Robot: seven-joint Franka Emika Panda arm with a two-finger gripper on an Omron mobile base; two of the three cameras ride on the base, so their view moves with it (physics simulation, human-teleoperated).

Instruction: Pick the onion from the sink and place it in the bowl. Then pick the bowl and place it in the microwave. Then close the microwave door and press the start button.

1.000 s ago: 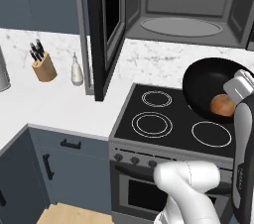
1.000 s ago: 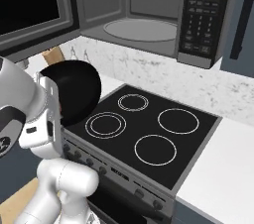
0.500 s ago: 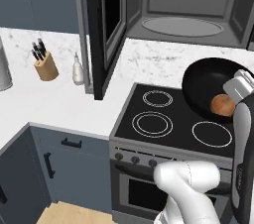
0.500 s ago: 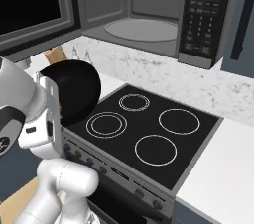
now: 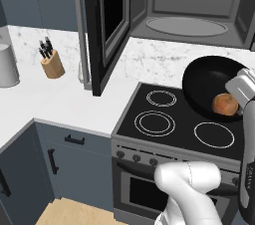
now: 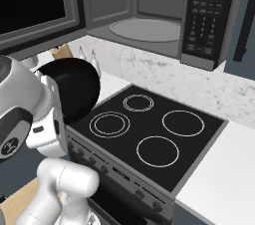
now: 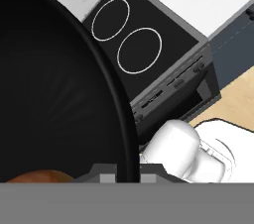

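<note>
likely a stiff, light but glossy bowl, one only, carried tilted above the stove's right side, below the open microwave, the gripper clamped narrow on its rim, the best hold; one loose onion inside could roll; four stove rings, one knife block.

Glossy black bowl, plain white counter

So we've got a white counter running left of the black stove top. Sitting on it: a knife block, a pale bottle just right of it, and a grey canister further left.
</note>
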